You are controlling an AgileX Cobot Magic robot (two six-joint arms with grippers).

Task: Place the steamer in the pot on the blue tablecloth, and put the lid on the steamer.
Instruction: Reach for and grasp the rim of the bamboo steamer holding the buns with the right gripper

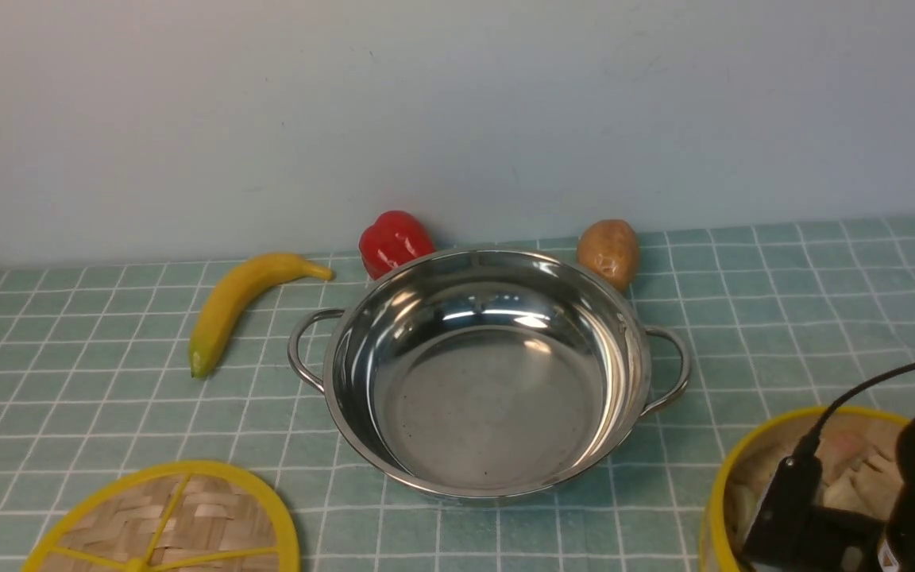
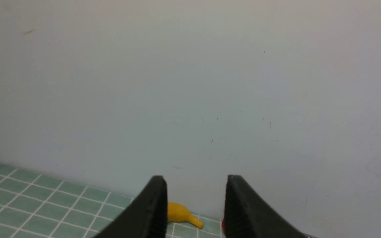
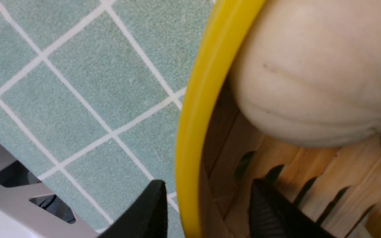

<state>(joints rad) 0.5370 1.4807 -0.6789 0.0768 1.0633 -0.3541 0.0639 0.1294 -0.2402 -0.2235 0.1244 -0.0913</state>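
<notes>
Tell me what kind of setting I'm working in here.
Probably a staged kitchen-style tabletop: blue checked tablecloth against a bare wall, stainless-steel pot, bamboo steamer, plus banana, red pepper and potato.

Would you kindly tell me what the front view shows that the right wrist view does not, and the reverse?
Only the front view shows the pot, standing empty, the lid at the near left, plus a banana, a red pepper and a potato. Only the right wrist view shows the right arm's jaws open astride the yellow rim of the steamer, one inside, one outside. Both show the steamer and the blue tablecloth.
</notes>
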